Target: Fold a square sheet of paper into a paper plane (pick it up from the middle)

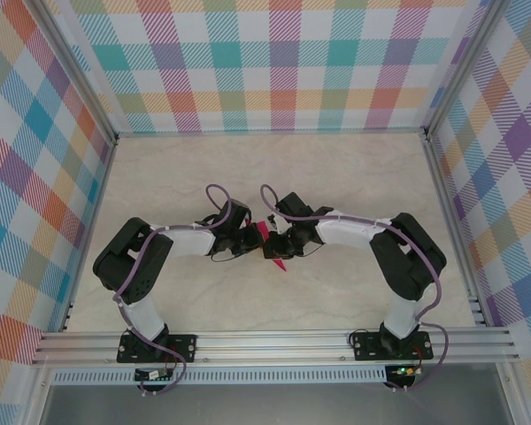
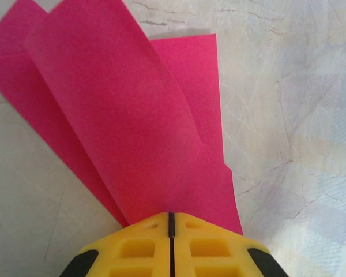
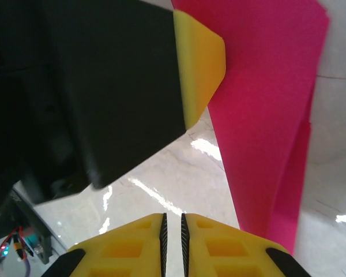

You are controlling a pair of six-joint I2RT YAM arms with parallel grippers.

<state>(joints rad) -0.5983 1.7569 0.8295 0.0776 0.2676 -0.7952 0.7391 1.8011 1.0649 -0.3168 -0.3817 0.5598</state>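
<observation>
Two arms (image 1: pixel 188 239) mostly hide the paper (image 1: pixel 264 232) overhead. Left pincer (image 2: pixel 170 217) pinches its end, length pointing away; right pincer (image 3: pixel 172 217) is nearly pressed together.

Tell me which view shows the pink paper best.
The left wrist view: the pink paper fans out in layers from the left gripper's shut jaws. The right wrist view shows a long strip; the top view, a small piece.

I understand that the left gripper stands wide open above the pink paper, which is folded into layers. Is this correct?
Not quite. The left gripper is not wide open above the pink paper: the left wrist view shows its jaws shut on it, the sheet fanning out from between them. It is indeed folded into layers.
</observation>
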